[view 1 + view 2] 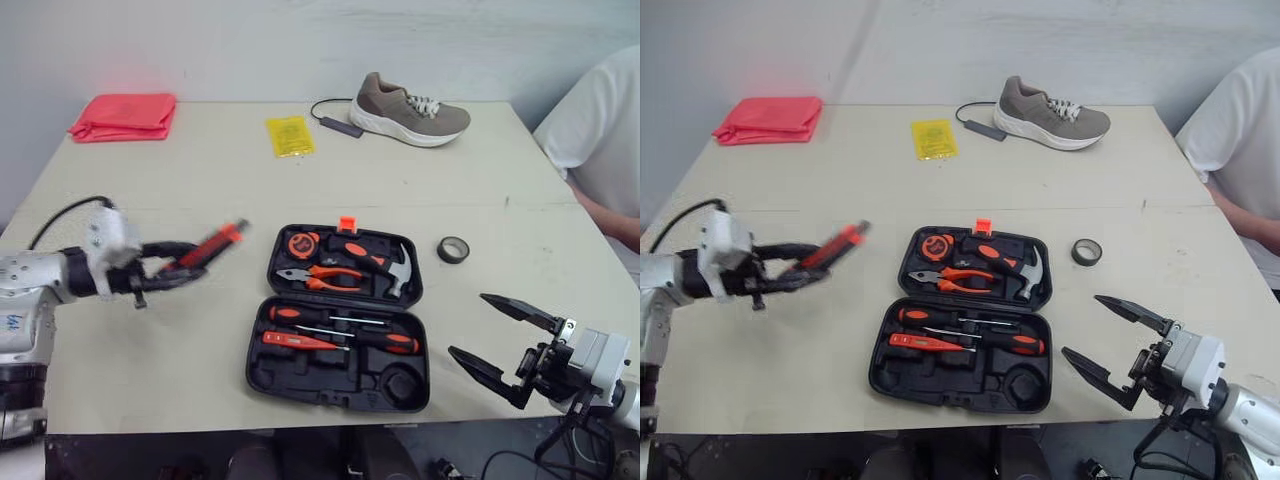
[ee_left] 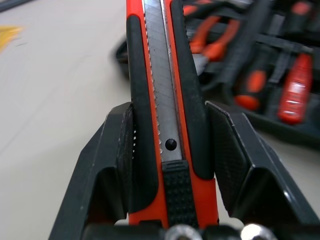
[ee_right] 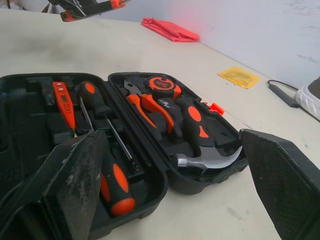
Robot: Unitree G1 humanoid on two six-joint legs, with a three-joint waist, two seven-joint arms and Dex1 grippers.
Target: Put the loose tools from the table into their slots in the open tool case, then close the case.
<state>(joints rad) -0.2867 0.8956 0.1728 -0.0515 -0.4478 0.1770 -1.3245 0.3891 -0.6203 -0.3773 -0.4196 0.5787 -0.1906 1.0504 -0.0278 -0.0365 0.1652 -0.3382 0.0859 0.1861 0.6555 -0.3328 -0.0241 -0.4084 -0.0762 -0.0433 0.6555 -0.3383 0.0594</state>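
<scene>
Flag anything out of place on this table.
A grey shoe sits at the far edge of the table, odd beside a tool job. A roll of tape lies loose right of the open case.

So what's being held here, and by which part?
The left end effector grips the knife by its rear end; the right end effector is open, empty.

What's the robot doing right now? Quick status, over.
Left gripper shut on utility knife, left of open tool case. Right gripper open, near case. Tape roll loose on table. Nothing between knife and case.
</scene>
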